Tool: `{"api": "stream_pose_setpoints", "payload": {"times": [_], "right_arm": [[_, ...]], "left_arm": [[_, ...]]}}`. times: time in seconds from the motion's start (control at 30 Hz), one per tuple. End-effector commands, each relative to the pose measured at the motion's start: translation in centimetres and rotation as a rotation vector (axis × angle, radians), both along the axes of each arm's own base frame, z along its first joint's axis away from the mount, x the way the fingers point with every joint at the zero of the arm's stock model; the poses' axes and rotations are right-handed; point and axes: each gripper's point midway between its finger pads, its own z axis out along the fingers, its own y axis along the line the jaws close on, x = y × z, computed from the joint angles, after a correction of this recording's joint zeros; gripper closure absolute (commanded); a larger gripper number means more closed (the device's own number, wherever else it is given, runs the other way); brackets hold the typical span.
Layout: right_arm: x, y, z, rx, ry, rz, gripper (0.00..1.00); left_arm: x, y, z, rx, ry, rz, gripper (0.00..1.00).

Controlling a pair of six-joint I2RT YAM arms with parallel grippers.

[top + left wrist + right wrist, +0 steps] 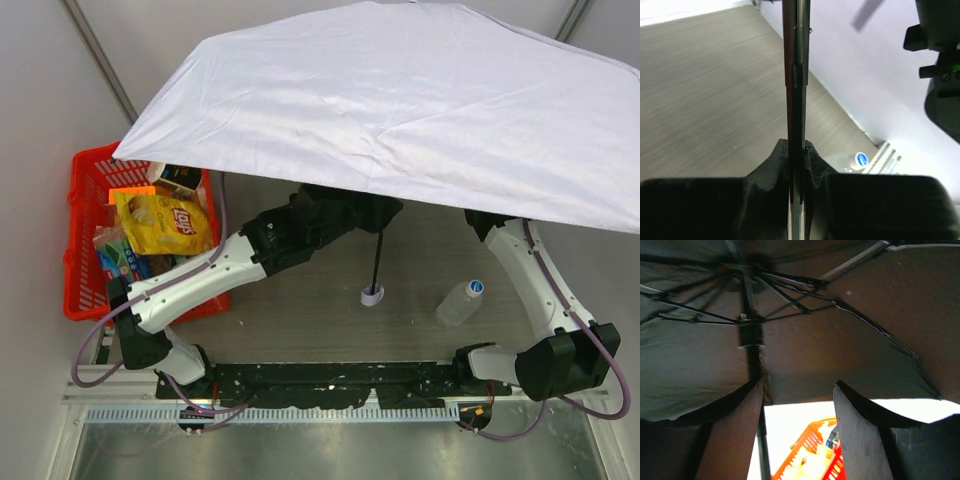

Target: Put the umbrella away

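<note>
The umbrella (pixel 400 110) is fully open and needs collapsing before it can be put away, so the step in hand looks like getting the right gripper (pixel 798 385) onto the runner (pixel 751 335). That gripper sits under the canopy with its jaws well apart and nothing between them, and the shaft (pixel 377 260) lies just left of the gap. It should shift sideways until the shaft is centred, close on the runner, and draw straight down along the shaft without snagging the ribs (pixel 790 295). The left gripper (pixel 796 150) is clamped tight on the shaft and should hold it steady and upright meanwhile. The umbrella stands over the far half of the table (pixel 300 310), its small pale lavender handle (pixel 372 295) seemingly resting on the tabletop between the arms, near a bottle (pixel 460 300). The canopy is pale lavender-white, taut with faint creases, and one corner overhangs the red basket (pixel 85 200). From below it looks dark, with thin black ribs fanning out from the hub.
</note>
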Motion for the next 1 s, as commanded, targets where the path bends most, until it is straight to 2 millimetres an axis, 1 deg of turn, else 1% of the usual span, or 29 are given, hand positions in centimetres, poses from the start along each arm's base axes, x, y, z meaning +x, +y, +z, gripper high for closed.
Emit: {"api": "stream_pose_setpoints", "payload": {"times": [0.0, 0.03, 0.1, 0.13, 0.17, 0.23, 0.27, 0.3, 0.33, 0.37, 0.4, 0.43, 0.47, 0.5, 0.53, 0.6, 0.67, 0.77, 0.83, 0.87, 0.9, 0.93, 0.97], "right_arm": [[-4.0, -0.4, 5.4, 0.055, -0.209, 0.025, 0.36], [-4.4, -0.5, 5.6, 0.056, -0.216, 0.015, 0.36], [-3.9, -0.9, 5.3, 0.053, -0.189, -0.016, 0.32], [-3.9, -0.8, 5.6, 0.034, -0.206, -0.026, 0.31], [-3.4, -0.4, 5.2, 0.015, -0.176, -0.020, 0.31], [-3.5, 0.0, 5.5, 0.000, -0.188, -0.017, 0.31], [-3.2, -0.1, 5.8, -0.006, -0.182, -0.048, 0.30], [-2.2, 0.2, 4.8, -0.040, -0.122, -0.064, 0.30], [-1.6, -0.1, 5.3, -0.069, -0.109, -0.111, 0.30], [-0.3, -0.2, 3.6, -0.093, -0.006, -0.133, 0.30], [0.3, -0.7, 3.7, -0.090, 0.022, -0.171, 0.30], [1.1, -0.8, 2.3, -0.120, 0.094, -0.188, 0.30], [1.4, -1.3, 2.2, -0.127, 0.116, -0.222, 0.30], [1.8, -1.4, 0.9, -0.145, 0.169, -0.231, 0.29], [1.7, -1.8, 0.5, -0.149, 0.181, -0.252, 0.28], [2.0, -2.5, -1.3, -0.171, 0.244, -0.295, 0.27], [2.6, -3.8, -3.3, -0.194, 0.331, -0.369, 0.27], [3.2, -4.5, -3.9, -0.226, 0.350, -0.417, 0.27], [3.8, -4.6, -3.9, -0.225, 0.346, -0.423, 0.27], [4.0, -4.9, -3.4, -0.209, 0.333, -0.427, 0.27], [4.5, -4.4, -3.8, -0.199, 0.339, -0.398, 0.27], [4.9, -4.9, -3.2, -0.175, 0.319, -0.393, 0.28], [5.2, -3.8, -3.4, -0.160, 0.326, -0.316, 0.29]], "left_arm": [[-1.3, 0.2, 4.5, -0.186, 0.032, -0.101, 1.00], [-1.2, 0.4, 4.4, -0.180, 0.035, -0.093, 1.00], [-0.8, 0.3, 3.7, -0.152, 0.043, -0.079, 1.00], [-0.8, 0.1, 3.4, -0.141, 0.052, -0.079, 1.00], [-0.7, -0.1, 3.1, -0.128, 0.059, -0.080, 1.00], [-0.6, -0.5, 2.6, -0.110, 0.070, -0.082, 1.00], [-0.5, -0.5, 2.6, -0.106, 0.070, -0.085, 1.00], [-0.5, -0.6, 2.5, -0.106, 0.070, -0.085, 1.00], [-0.4, -0.5, 2.4, -0.103, 0.070, -0.076, 1.00], [-0.2, -0.3, 2.4, -0.102, 0.066, -0.064, 1.00], [-0.1, -0.3, 2.4, -0.097, 0.064, -0.056, 1.00], [0.1, -0.3, 2.2, -0.090, 0.061, -0.049, 1.00], [0.2, -0.3, 2.2, -0.087, 0.059, -0.044, 1.00], [0.3, -0.4, 2.1, -0.078, 0.058, -0.040, 1.00], [0.4, -0.5, 2.0, -0.071, 0.057, -0.039, 1.00], [0.8, -0.5, 1.7, -0.055, 0.056, -0.030, 1.00], [0.8, -0.7, 1.4, -0.042, 0.054, -0.029, 1.00], [0.9, -0.5, 1.3, -0.036, 0.049, -0.024, 1.00], [0.9, -0.6, 1.3, -0.035, 0.049, -0.028, 1.00], [0.8, -0.6, 1.4, -0.038, 0.050, -0.032, 1.00], [0.7, -0.7, 1.3, -0.040, 0.053, -0.037, 1.00], [0.6, -0.8, 1.2, -0.042, 0.056, -0.044, 1.00], [0.4, -1.0, 1.3, -0.047, 0.058, -0.055, 1.00]]}}
